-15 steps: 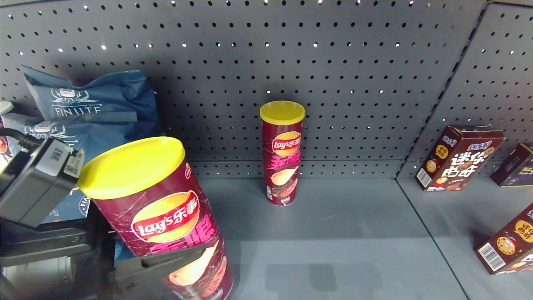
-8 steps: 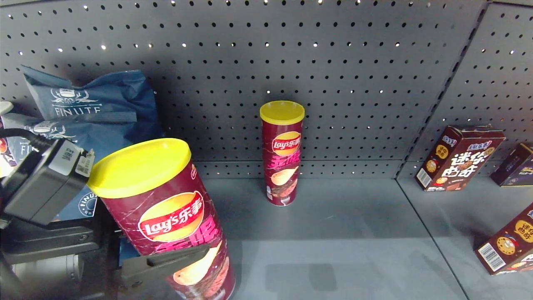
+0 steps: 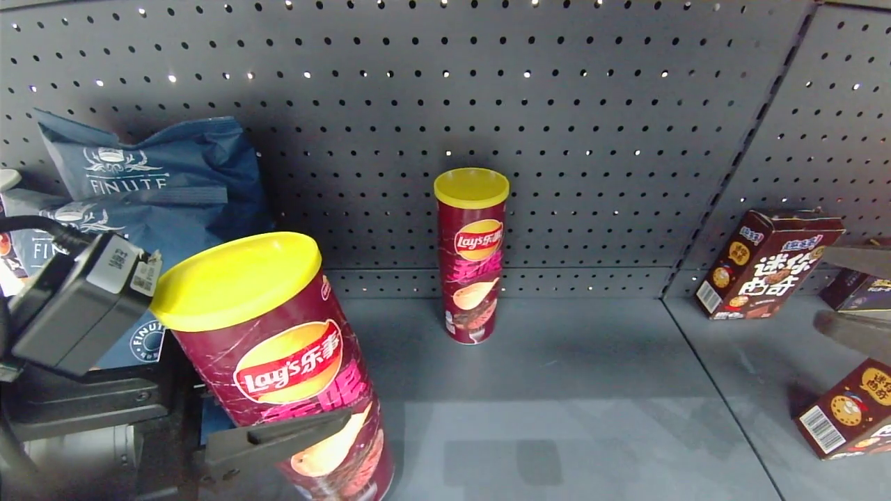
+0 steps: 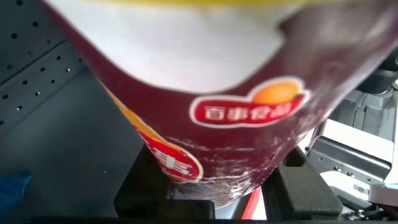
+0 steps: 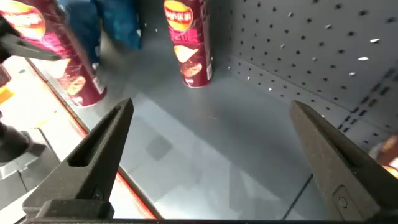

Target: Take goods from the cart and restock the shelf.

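My left gripper (image 3: 289, 445) is shut on a maroon chip can with a yellow lid (image 3: 278, 348), held tilted at the front left of the grey shelf (image 3: 557, 417). In the left wrist view the can (image 4: 217, 112) sits between the two black fingers (image 4: 143, 186). A second, identical can (image 3: 472, 254) stands upright against the pegboard at the back middle. My right gripper (image 5: 214, 155) is open with nothing between its fingers, over the shelf's right part; its fingertips (image 3: 856, 261) show at the right edge of the head view. The right wrist view takes in both the standing can (image 5: 189, 40) and the held can (image 5: 56, 50).
Blue snack bags (image 3: 153, 188) lean at the back left, just behind the held can. Brown cookie boxes (image 3: 766, 264) stand on the neighbouring shelf section to the right, with another box (image 3: 846, 410) nearer the front. A perforated back wall (image 3: 557, 139) closes the shelf.
My left gripper still holds the can. The right gripper's fingertips have come into the head view at its right edge.
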Robot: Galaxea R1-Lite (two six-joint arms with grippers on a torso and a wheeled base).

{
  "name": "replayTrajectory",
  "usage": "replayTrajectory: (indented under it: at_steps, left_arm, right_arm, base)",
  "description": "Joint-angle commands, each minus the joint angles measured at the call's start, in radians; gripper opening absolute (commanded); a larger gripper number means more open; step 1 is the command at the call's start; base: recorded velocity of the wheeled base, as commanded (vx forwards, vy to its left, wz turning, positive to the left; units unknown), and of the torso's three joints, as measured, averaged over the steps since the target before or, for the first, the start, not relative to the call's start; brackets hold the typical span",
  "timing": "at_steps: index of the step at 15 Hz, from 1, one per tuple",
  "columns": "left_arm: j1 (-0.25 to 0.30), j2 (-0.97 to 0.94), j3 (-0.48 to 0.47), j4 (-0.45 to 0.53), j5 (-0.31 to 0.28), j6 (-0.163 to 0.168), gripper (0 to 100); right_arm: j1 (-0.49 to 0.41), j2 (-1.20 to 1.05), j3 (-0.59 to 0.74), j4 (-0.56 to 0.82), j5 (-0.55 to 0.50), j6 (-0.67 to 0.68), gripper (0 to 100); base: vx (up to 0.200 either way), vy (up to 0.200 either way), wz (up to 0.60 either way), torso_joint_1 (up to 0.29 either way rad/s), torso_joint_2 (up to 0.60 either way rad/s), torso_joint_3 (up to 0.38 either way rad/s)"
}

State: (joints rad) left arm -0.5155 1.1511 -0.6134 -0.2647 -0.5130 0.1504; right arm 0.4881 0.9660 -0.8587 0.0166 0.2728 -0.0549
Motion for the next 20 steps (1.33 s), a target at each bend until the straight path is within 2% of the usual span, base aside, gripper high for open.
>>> replayTrajectory:
  at_steps: [1, 5, 7, 11, 14, 20]
  left_arm:
    - [0.0, 0.002, 0.001, -0.001, -0.001, 0.0, 0]
    - [-0.001, 0.001, 0.006, -0.001, -0.001, 0.0, 0]
    - [0.002, -0.001, 0.009, -0.001, -0.001, 0.0, 0]
    - [0.002, 0.001, 0.009, -0.001, -0.001, 0.0, 0]
    - [0.0, -0.001, 0.011, -0.011, -0.001, 0.0, 0]
    - [0.002, -0.002, 0.03, -0.042, 0.001, -0.002, 0]
  right_arm:
    - [0.052, 0.117, -0.043, -0.003, -0.035, 0.0, 100]
    - [0.156, 0.229, -0.091, -0.009, -0.079, -0.005, 100]
    - [0.162, 0.283, -0.079, -0.066, -0.075, -0.025, 100]
    - [0.181, 0.372, -0.091, -0.092, -0.089, -0.04, 100]
    - [0.199, 0.43, -0.049, -0.239, -0.119, -0.072, 100]
    - [0.201, 0.517, -0.046, -0.353, -0.115, -0.068, 100]
  base:
    - [0.0, 0.0, 0.0, 0.0, 0.0, 0.0]
    - [0.0, 0.0, 0.0, 0.0, 0.0, 0.0]
    - [0.0, 0.0, 0.0, 0.0, 0.0, 0.0]
    - [0.0, 0.0, 0.0, 0.0, 0.0, 0.0]
    - [0.0, 0.0, 0.0, 0.0, 0.0, 0.0]
    - [0.0, 0.0, 0.0, 0.0, 0.0, 0.0]
